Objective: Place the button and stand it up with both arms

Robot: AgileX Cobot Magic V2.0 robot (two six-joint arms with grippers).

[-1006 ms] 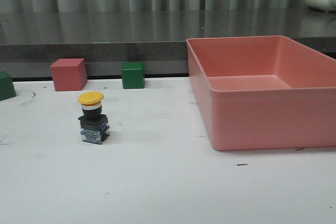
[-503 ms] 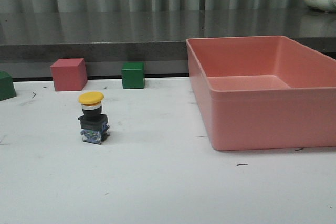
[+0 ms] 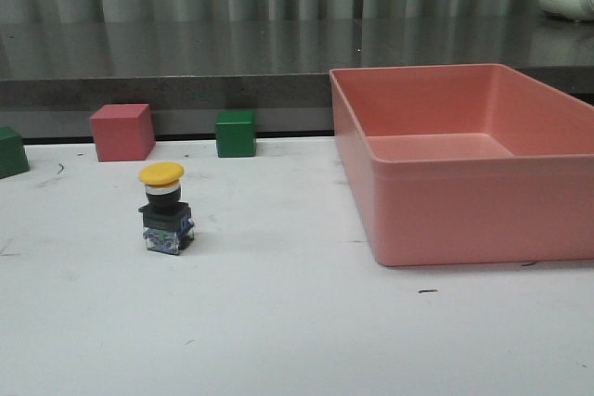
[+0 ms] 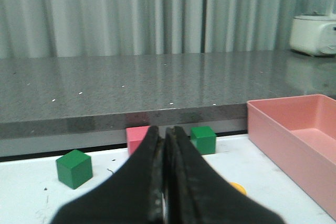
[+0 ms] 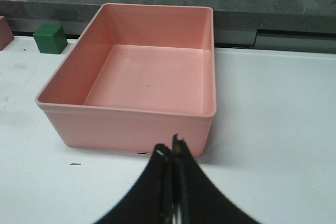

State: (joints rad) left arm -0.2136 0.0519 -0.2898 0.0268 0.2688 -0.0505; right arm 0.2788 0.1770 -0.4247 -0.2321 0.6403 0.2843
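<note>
button: small push-button switch with yellow mushroom cap, silver collar, black body and clear bluish base (image 3: 165, 211), standing on the white table (image 3: 278, 322), left-centre in the front view
button axis: long axis vertical, yellow cap up, clear base down on the table; upright, no visible lean
button in left wrist view: only a sliver of the yellow cap (image 4: 237, 188) shows, peeking out just beside the fingers (rest hidden behind them)
left gripper: black two-fingered gripper (image 4: 165, 140), fingers pressed together tip to tip, nothing between them
button vs left gripper: button lies past the closed fingertips and lower, apart from them, no contact
right gripper: black two-fingered gripper (image 5: 172, 148), fingers closed with only a hairline slit, holding nothing
button vs right gripper: button not seen in the right wrist view; this gripper points at the tray, well apart from the button
arms in front view: neither arm nor gripper shows there
tray: large salmon-pink rectangular plastic tray (image 3: 436, 220), right side of the table, well apart from the button; inside looks bare
pink cube: pink-red cube (image 3: 122, 132) at the table's back edge, behind the button
green cube: green cube (image 3: 235, 133) at the back edge, behind and right of the button
second green cube: green cube (image 3: 12, 151) cut off at the far left edge (fully seen in the left wrist view)
counter: grey speckled countertop (image 3: 186, 53) behind the table, grey curtain above it
appliance: white appliance (image 4: 314, 30) on the counter, far right
</note>
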